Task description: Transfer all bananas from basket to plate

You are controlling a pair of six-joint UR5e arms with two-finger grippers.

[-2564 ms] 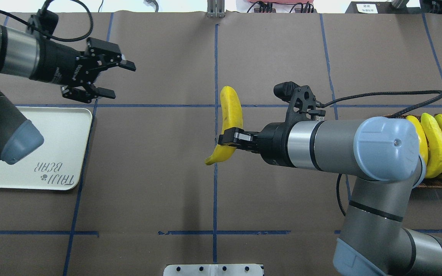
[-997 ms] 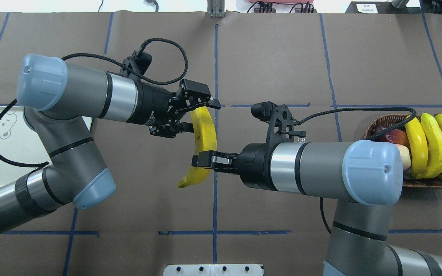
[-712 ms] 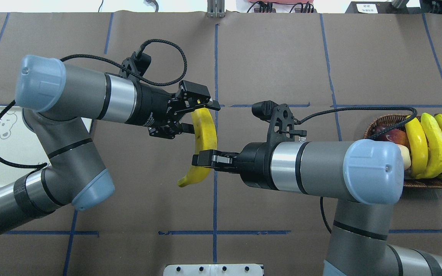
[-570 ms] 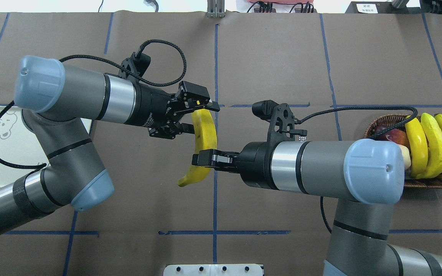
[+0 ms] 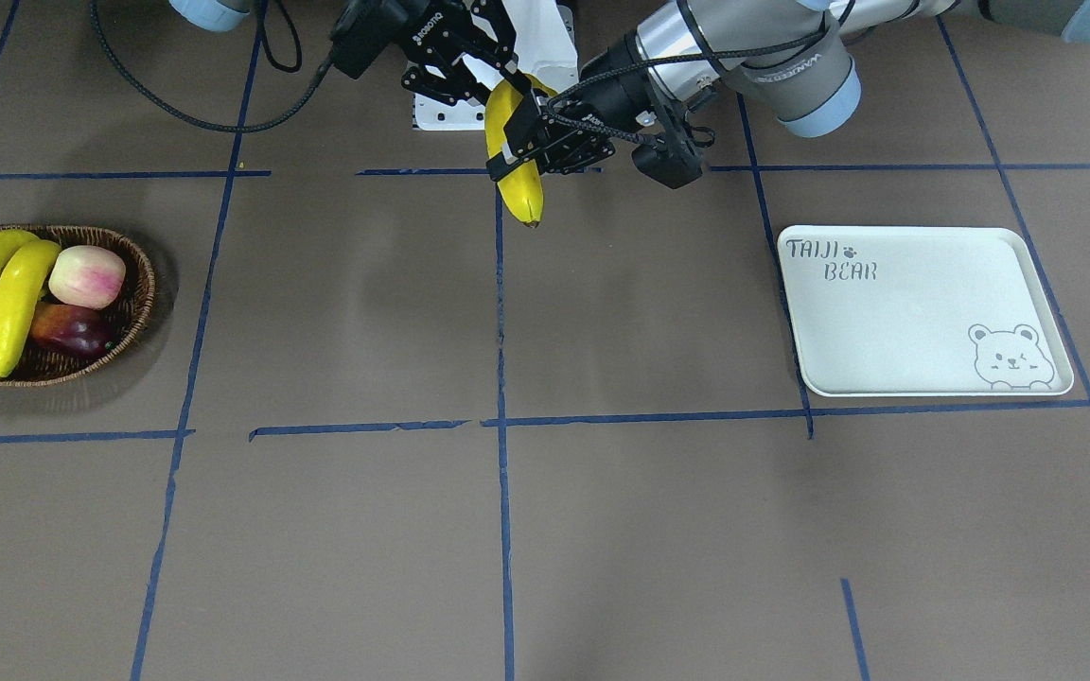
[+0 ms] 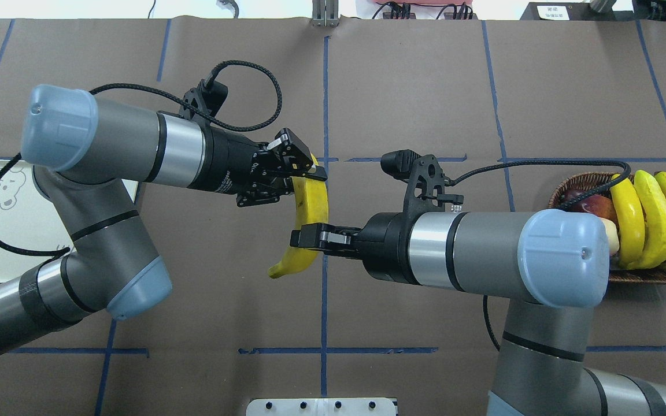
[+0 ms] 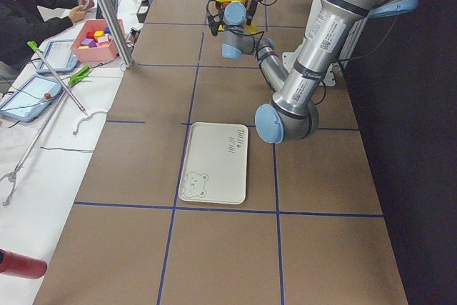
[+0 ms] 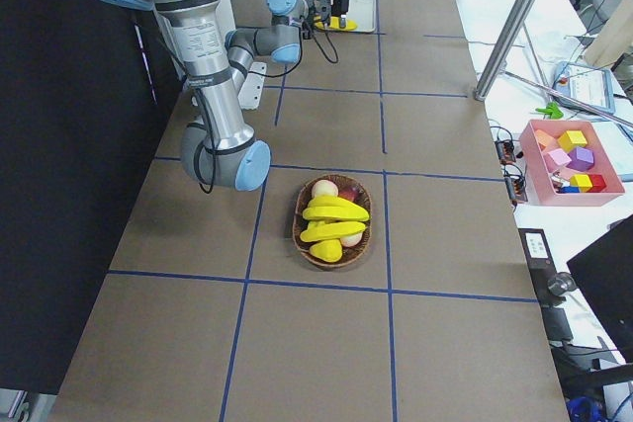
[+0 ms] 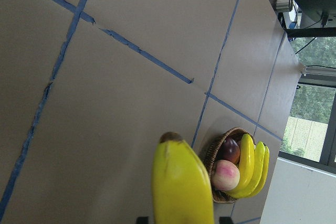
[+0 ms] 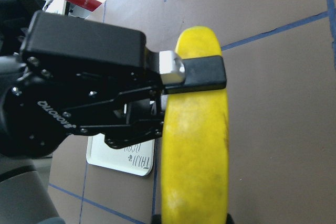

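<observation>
Since 0.6 s earlier, the left gripper [image 6: 304,176] has closed on the upper end of the banana [image 6: 314,202]. The right gripper [image 6: 310,238] clamps its lower part, so both hold it in mid-air over the table [image 6: 402,86], midway between basket [image 5: 143,284] and plate [image 5: 914,312]. This is presumably a handover, each arm reaching one side.

Brown paper table [image 6: 425,86] with blue tape grid [image 6: 325,86], evenly lit. White bench [image 7: 43,176] at 9 o'clock in exterior left view, pink bin [image 7: 107,52] at 11. Window [image 9: 315,114] with trees at 3 o'clock, left wrist view.
</observation>
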